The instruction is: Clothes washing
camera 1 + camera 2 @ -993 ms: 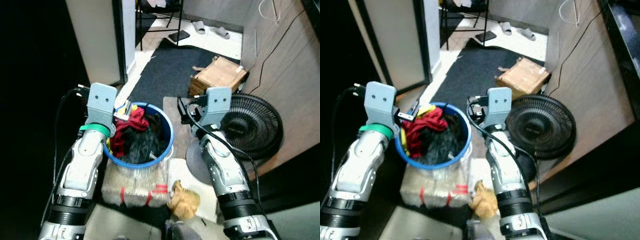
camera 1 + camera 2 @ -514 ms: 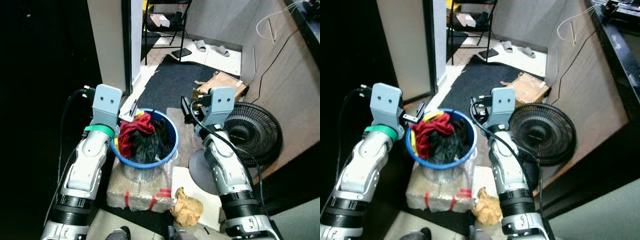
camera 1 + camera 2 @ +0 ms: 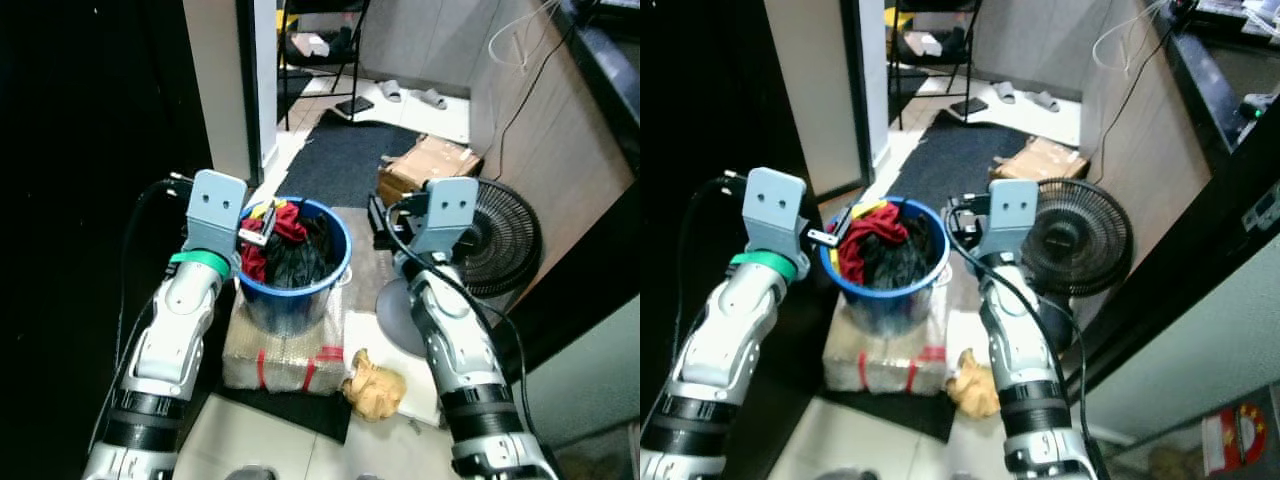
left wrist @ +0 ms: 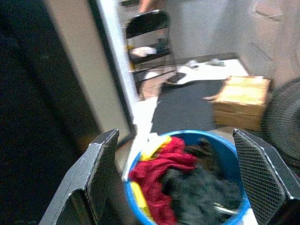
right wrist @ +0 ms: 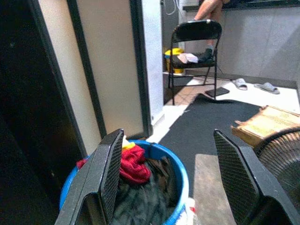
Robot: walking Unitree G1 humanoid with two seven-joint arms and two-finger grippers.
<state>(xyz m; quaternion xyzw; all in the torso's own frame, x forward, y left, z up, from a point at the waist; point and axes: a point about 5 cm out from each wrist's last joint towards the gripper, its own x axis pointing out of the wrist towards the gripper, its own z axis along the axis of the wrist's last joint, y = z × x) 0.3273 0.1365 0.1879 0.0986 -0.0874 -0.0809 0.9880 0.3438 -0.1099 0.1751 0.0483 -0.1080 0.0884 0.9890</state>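
Since a second ago the head camera has pulled back and tipped up, so more of the doorway and the room beyond comes into sight, while the blue bucket (image 3: pixel 295 262) sits on its wrapped bundle (image 3: pixel 283 352) as it did — that shift is the camera's, not the bucket's. The bucket stands on the bundle by the dark doorway, heaped with clothes (image 3: pixel 288 248): a red piece on top toward the robot's left, dark ones beside it, a bit of yellow at the rim. The left gripper (image 4: pixel 180 178) hovers just beside the bucket's left rim with its fingers spread wide, holding nothing; the right gripper (image 5: pixel 171 176) hangs near the right rim, fingers likewise wide apart and empty. A black fan (image 3: pixel 495 240) stands just to the right, a cardboard box (image 3: pixel 425 165) lies behind on the dark mat, and a crumpled brownish wad (image 3: pixel 375 383) rests on the floor near the bundle. The clothes look soft and limp — light singly, apt to snag and drag a neighbour out. The bucket's plastic wall seems stiff but smooth, so the rim, taken from both sides, looks the surest hold; the bundle beneath may make its footing unsteady.
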